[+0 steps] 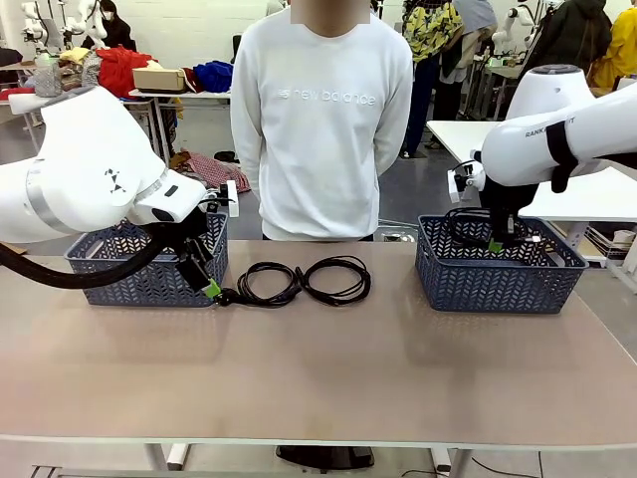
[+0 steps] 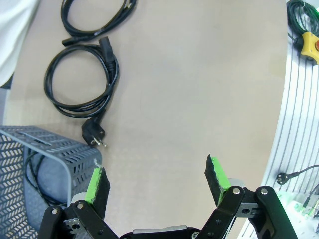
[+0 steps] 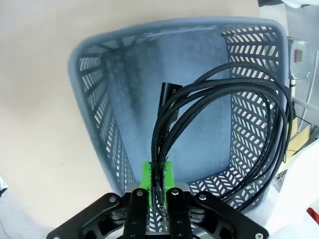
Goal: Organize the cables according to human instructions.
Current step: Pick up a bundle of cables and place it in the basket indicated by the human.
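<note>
Cords, four as far as I am counting. My right pincer (image 1: 495, 245) is clenching a braided coil (image 3: 159, 139) between its green pads and hanging it inside the right basket (image 1: 498, 294), which is sitting toward the far right corner of the tabletop (image 1: 318, 378). The loops are drooping toward the basket floor; whether they are touching it I cannot tell.

My left pincer (image 2: 157, 172) is standing spread wide, gripping nothing. It is hovering well above the tabletop, just beside the front right corner of the left basket (image 1: 129, 284), which is sitting toward the far left corner. Through that basket's wall a dark cord (image 2: 28, 174) is showing, lying inside.

Two coils are lying loose along the far edge, between the baskets and touching each other. The nearer coil (image 2: 49, 79) is trailing its plug (image 2: 94, 134) toward the left basket's corner, close ahead of my open fingers. The farther coil (image 1: 366, 281) is lying on its right-hand side. The person (image 1: 318, 129) is standing at the far edge behind them, hands held behind their back.

Judging progress: one cord looks binned on the left and one is going in on the right but not yet let go, so I am reckoning about half done. Remaining: releasing the braided coil, then sorting the two loose coils as the person directs. The nearer one looks like my left pincer's next pick.
</note>
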Controlling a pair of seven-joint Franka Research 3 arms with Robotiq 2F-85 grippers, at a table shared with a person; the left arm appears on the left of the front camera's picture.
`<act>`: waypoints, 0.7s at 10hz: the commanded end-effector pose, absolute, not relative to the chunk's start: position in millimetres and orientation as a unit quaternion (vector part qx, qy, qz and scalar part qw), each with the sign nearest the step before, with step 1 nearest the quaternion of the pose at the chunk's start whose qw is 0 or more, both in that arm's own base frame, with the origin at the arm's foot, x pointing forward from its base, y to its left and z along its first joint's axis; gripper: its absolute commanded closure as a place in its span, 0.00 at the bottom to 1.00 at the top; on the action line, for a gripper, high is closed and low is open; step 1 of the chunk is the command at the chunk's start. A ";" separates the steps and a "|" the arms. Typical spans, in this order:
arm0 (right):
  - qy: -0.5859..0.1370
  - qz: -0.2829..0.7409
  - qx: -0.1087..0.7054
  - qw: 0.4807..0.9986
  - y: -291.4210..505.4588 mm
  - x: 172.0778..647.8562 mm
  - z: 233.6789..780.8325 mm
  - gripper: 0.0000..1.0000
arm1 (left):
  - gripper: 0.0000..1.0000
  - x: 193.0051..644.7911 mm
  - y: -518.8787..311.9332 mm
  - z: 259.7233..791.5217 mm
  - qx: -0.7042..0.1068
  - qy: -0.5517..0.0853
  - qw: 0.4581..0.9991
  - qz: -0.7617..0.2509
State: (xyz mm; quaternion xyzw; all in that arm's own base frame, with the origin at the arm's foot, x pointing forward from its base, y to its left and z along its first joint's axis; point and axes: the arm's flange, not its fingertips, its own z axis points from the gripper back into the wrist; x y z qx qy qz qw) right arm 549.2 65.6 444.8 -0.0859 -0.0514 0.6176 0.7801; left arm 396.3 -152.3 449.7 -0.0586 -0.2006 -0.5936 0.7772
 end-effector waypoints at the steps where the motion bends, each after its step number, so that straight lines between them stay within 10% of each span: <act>1: -0.061 0.621 -0.090 0.776 63.7 560.9 444.4 0.89 | 0.00 394.9 -152.3 450.6 -0.056 -0.201 0.780 -0.590; 7: -0.078 0.593 -0.080 0.798 64.5 566.5 441.4 0.32 | 0.00 394.9 -152.3 450.6 -0.056 -0.201 0.780 -0.590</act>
